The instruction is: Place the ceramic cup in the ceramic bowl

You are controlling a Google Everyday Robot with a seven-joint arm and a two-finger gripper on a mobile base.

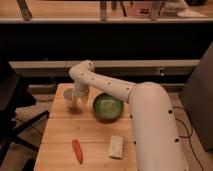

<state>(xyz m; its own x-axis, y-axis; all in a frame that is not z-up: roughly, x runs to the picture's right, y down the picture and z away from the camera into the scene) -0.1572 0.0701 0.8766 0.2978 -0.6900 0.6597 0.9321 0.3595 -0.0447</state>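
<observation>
Down over the far-left part of the desk [95,137] with the pincer [76,98], right at the cup [69,101]; partly open, not yet gripping; cannot tell whether closing. Cup upright on the wood, touching or just beside the pincer, slightly to its left. Bowl [107,107] just to the pincer's right, near the cup but apart from it, with nothing seen inside. Judged step: securing the cup ahead of the carry. To do it well: centre on the cup, squeeze squarely across its wall rather than only at the rim, and test for a firm hold before raising, for fear of slipping on smooth ceramic. Then lift straight up to well above the bowl's rim, travel right, lower over the middle and let go gently, avoiding a knock of ceramic on ceramic. Edges: the desk's left edge close on the pincer's left and the far edge just behind it, so no nudging the cup either way. Open room: bare wood in front of the pincer, with an orange stick [77,150] and a pale block [116,147] well forward, clear of the short path to the bowl. Mind the arm [105,86], reaching in from the right past the bowl's far side.
</observation>
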